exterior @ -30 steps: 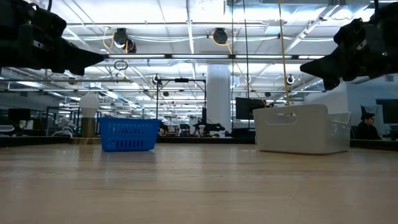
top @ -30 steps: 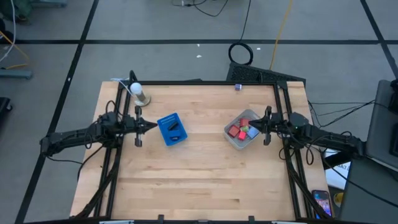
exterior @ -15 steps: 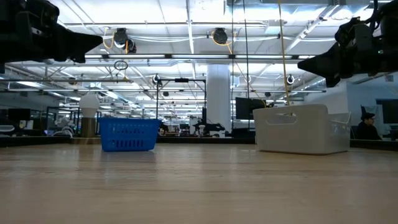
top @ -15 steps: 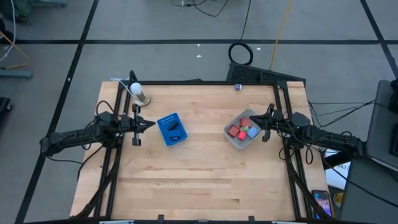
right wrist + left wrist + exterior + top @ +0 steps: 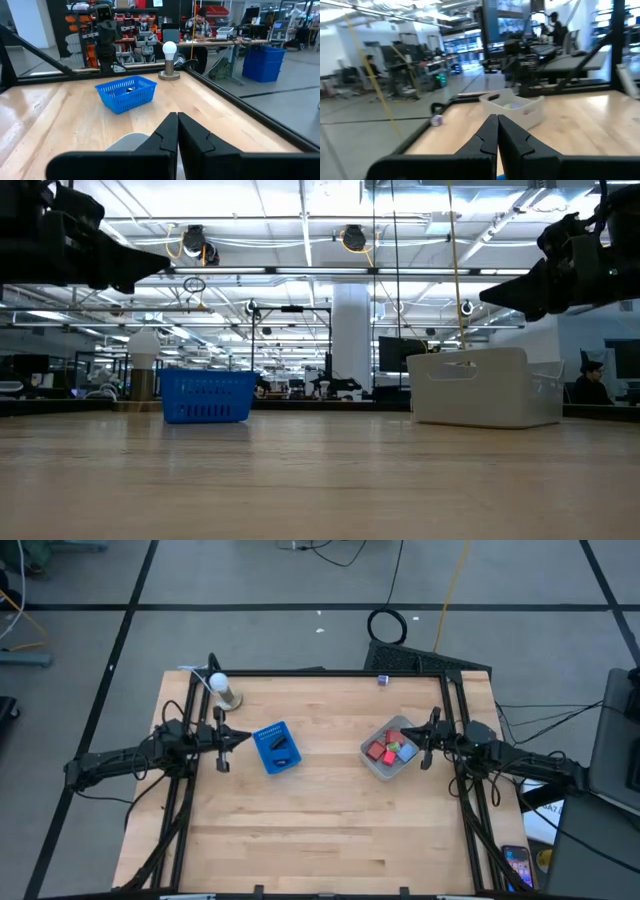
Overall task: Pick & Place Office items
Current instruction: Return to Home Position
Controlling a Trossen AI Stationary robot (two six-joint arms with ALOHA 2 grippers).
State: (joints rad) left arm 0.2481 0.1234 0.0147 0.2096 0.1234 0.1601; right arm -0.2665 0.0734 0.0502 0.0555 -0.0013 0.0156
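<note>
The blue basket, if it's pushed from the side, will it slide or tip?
Probably slide: the blue basket sits low and wide, flat on the wooden table. Likely light, since its walls are open mesh and only a few small dark items lie inside. The thin mesh may flex if squeezed.

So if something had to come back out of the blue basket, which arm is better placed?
Left, probably. The left hand hovers shut and empty right beside the blue basket; the right hand is on the other side, by the pale tub.
</note>
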